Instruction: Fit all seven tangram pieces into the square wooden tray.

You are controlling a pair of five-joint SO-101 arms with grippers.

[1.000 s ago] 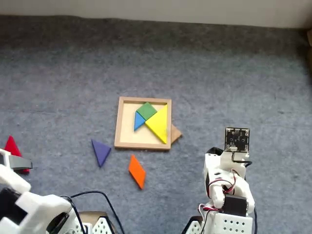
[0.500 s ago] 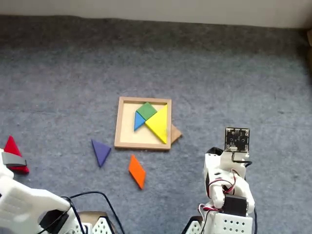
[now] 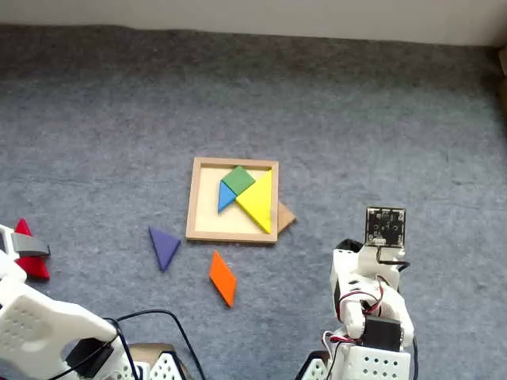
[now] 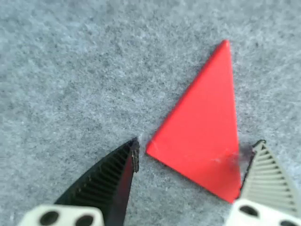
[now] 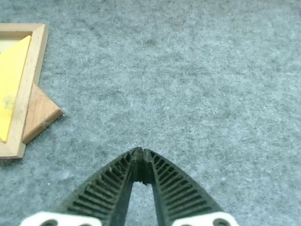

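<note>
Looking down over the grey tabletop (image 3: pixel 380 103), I see my two arms at the near edge, the left arm (image 3: pixel 40 332) low in one corner and the right arm (image 3: pixel 368 297) well apart from it on the other side

The square wooden tray (image 3: pixel 192 198) lies flat near the middle of the tabletop. Three pieces sit inside it, packed toward its right side: the large yellow triangle (image 3: pixel 260 204) against the right wall, the green square (image 3: pixel 238 180) touching it near the far wall, and the small blue triangle (image 3: pixel 226 195) tucked against both. The rest of the tray floor is bare wood

My left gripper (image 4: pixel 197 142) is down over the red triangle (image 4: pixel 202 141), far out to the left of the tray. Its fingers are spread wide with the piece flat on the tabletop between them, the pale one right at one corner and the dark one just beside another

My right gripper (image 5: pixel 141 157) hangs over bare tabletop to the right of the tray, fingers pressed together on nothing

The purple triangle (image 3: pixel 164 246) lies just left of the tray's near corner, the orange parallelogram (image 3: pixel 223 278) near its front edge, and a plain wood triangle (image 3: pixel 283 215) pokes out at the tray's right rim, touching it
</note>
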